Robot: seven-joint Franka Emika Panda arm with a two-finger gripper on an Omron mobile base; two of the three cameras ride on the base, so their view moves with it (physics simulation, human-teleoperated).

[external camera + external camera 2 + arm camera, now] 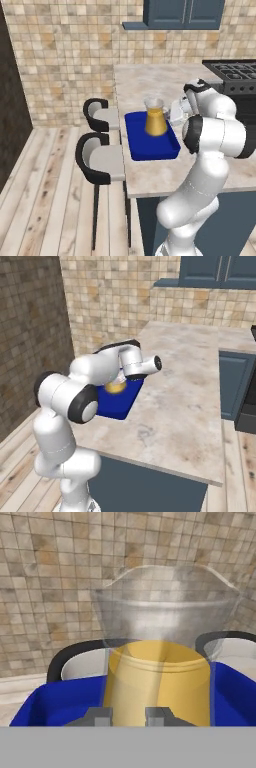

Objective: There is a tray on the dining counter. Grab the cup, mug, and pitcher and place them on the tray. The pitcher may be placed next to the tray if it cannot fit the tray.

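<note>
Closest to you in the hand view, the gripper [128,714] has its two dark finger tips drawn in to a narrow gap, closed on the clear handle of the pitcher, in front of its orange-yellow lower body; you have hold of it by the handle; its clear flared neck spreads wide above the fingers. From the left base view you see the pitcher [155,117] upright over the far half of the tray [150,142], with the white arm bent in from the right and the hand just beside the glass; whether the base rests on the tray floor or sits slightly above it, you cannot tell. In the right base view the arm covers most of it; a patch of the orange-yellow pitcher [116,387] shows under the wrist, above the blue tray [117,403].

The tray lies on the dining counter [145,85], near its stool-side edge; two black-and-grey bar stools [100,160] stand just beside that edge; their curved backs appear behind the tray in the hand view too. Farther off, a black stove [235,75] sits at the counter's far right; beyond everything runs the tan tiled wall [70,45] with dark blue cabinets [182,12] above.
</note>
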